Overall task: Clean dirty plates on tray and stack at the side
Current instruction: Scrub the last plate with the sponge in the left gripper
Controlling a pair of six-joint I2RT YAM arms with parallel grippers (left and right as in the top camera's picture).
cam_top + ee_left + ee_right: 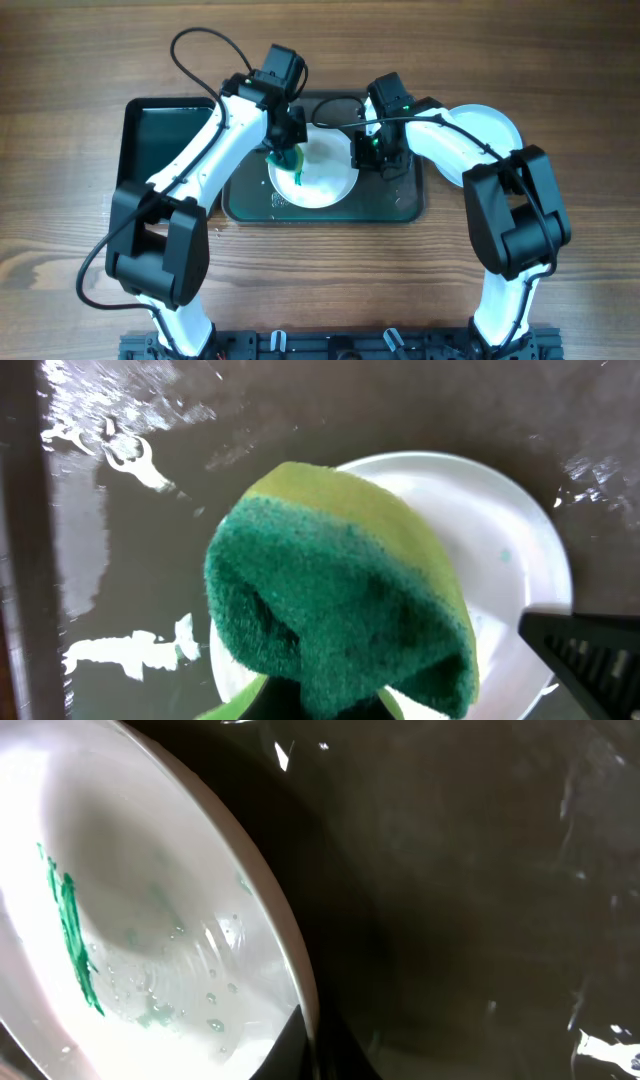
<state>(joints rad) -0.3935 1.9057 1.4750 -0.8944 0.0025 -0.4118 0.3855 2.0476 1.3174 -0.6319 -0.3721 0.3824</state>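
A white plate lies on the dark grey-green tray. My left gripper is shut on a green and yellow sponge and holds it over the plate's left part. My right gripper is shut on the plate's right rim; one finger is inside the rim and one outside. In the right wrist view the plate's inside has a green smear and water drops. Another pale plate lies on the table to the right of the tray, partly under my right arm.
A smaller black tray stands to the left of the big tray, under my left arm. The big tray's floor is wet and shiny. Wooden table lies all around.
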